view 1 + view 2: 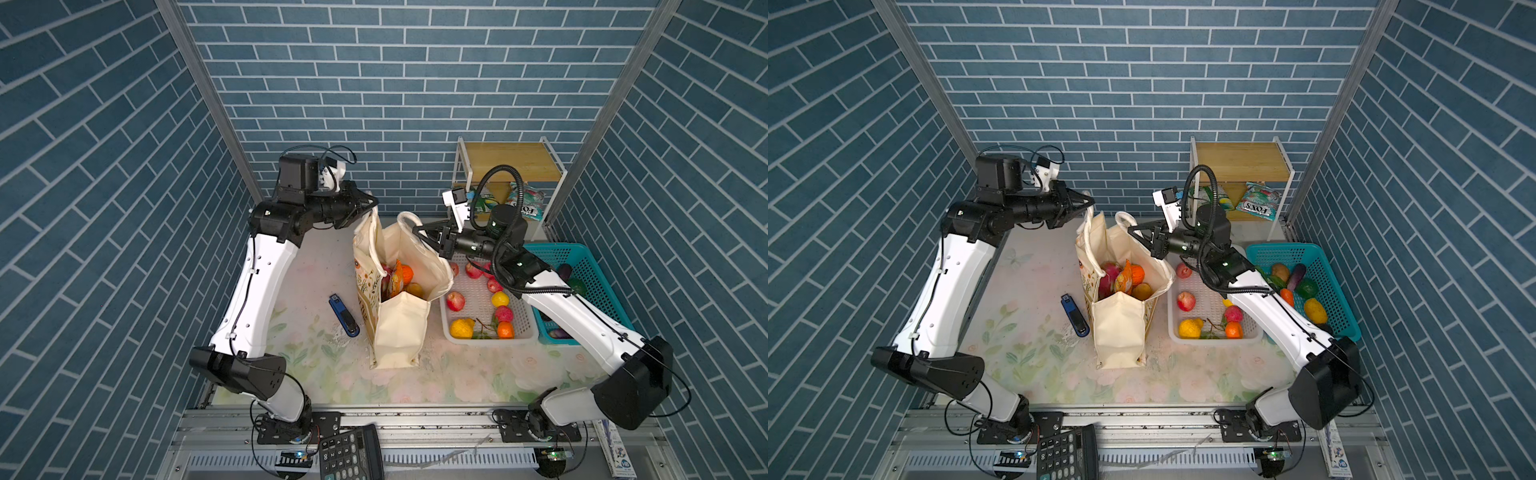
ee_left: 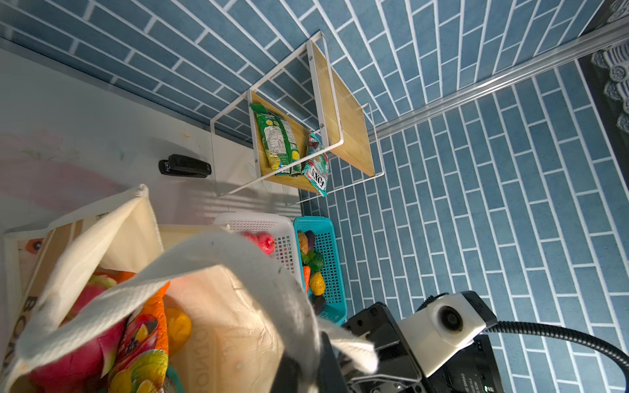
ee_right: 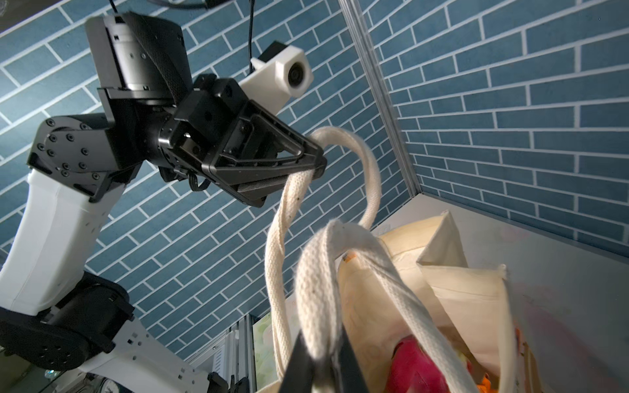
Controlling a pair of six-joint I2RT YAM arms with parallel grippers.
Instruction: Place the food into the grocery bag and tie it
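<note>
Food looks packed already. In both top views the grocery bag (image 1: pixel 401 332) stands mid-table between a stapler (image 1: pixel 344 316) and a white basket (image 1: pixel 490 341). The dragon fruit (image 1: pixel 1109 272), a snack packet (image 1: pixel 1124 282) and an orange fruit (image 1: pixel 1137 273) are down inside. The left gripper (image 1: pixel 375 205) and right gripper (image 1: pixel 416 229) are both up at its top.

Left wrist view: the left-side handle (image 2: pixel 204 262) arcs over the open mouth into the left gripper's tight pinch.

Right wrist view: the left gripper is clamped on the left-side handle (image 3: pixel 372 183), and the loops hang separate with no knot. I'd say loading's done and tying hasn't started.
</note>
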